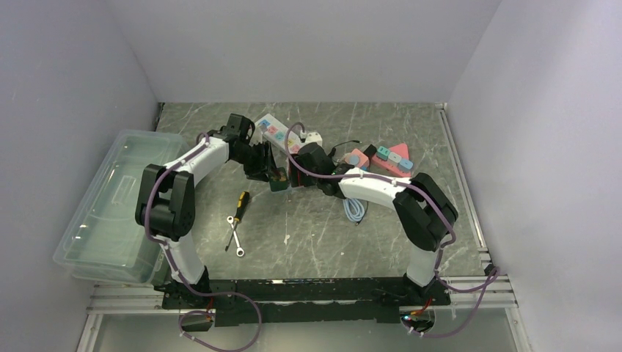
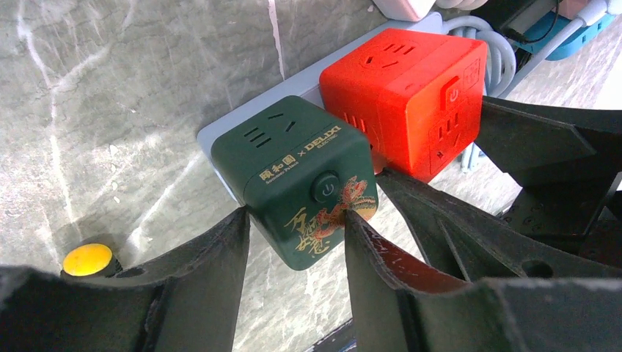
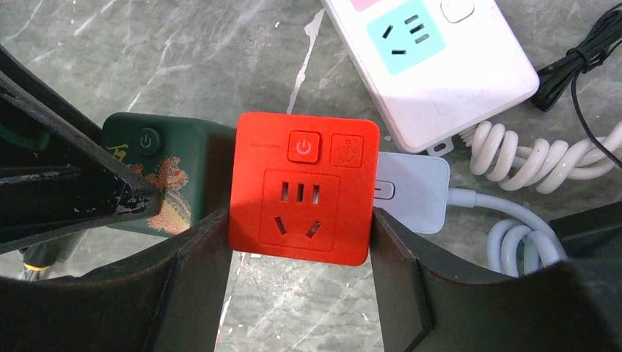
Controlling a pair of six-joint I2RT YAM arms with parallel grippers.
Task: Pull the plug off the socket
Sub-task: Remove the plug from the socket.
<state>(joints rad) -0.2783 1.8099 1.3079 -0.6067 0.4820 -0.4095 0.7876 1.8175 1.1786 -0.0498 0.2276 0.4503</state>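
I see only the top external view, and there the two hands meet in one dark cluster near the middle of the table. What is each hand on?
Observer: The left hand straddles a green cube socket; both fingers are still closing.
Operator: And the right hand?
Observer: The right hand straddles a red cube socket, its fingers against both sides.
Operator: Are the cubes plugged in?
Observer: Both sit side by side on a pale power strip; neither looks lifted.
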